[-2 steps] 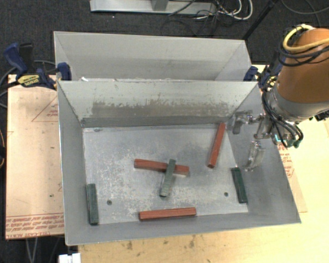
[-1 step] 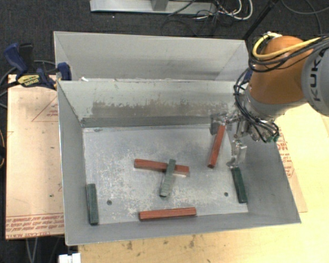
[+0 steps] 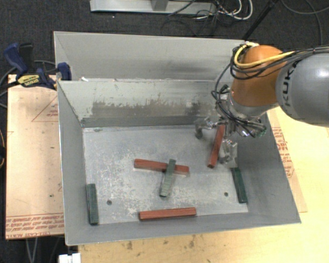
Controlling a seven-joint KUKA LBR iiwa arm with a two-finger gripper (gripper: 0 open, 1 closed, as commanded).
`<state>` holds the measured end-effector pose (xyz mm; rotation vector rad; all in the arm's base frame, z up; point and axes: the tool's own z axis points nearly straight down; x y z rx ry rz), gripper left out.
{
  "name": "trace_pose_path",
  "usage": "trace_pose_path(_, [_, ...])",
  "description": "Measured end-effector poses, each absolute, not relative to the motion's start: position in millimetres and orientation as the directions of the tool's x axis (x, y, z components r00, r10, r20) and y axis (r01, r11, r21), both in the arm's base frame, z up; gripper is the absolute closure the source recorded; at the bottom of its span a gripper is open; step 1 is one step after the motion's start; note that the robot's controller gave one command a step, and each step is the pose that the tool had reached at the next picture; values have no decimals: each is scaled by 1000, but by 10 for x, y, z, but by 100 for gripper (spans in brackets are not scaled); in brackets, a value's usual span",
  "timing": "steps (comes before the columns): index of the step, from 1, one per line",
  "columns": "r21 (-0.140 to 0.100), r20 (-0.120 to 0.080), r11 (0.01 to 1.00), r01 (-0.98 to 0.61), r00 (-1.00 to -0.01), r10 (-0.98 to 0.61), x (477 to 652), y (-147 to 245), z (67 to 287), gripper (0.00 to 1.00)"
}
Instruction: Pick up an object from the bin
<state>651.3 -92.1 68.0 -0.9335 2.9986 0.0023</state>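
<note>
Red-brown flat straight bar (image 3: 214, 148), material not clear, sits in the claw (image 3: 222, 142) at the right side of the grey metal bin (image 3: 126, 141), near the back wall. Claw is wide, open around this bar: one metal finger (image 3: 229, 150) is against the bar's right side and the other is on its left. The bar's long axis runs nearly far-to-near, tilted a little. Its top end points to the back wall and goes up under the claw hardware. Its bottom end points toward the front left and is free.

Orange wrist cover (image 3: 255, 78) with yellow cables is above the claw; the arm comes in from the right.

Dark green flat bar (image 3: 239, 184) lies just in front of the claw by the right wall, apart from the bar in the claw.

At mid floor a second red-brown bar (image 3: 148, 165) lies roughly left-to-right, with a grey-green bar (image 3: 167, 182) lying crosswise over it.

A third red-brown bar (image 3: 168, 214) lies along the front wall.

Another dark green bar (image 3: 91, 204) is in the front left corner, well apart from the claw.
</note>
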Motion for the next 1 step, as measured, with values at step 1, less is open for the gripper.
trace_pose_path(1, [-1, -6, 823, -568, -823, -568, 6528, -919, 708, 100])
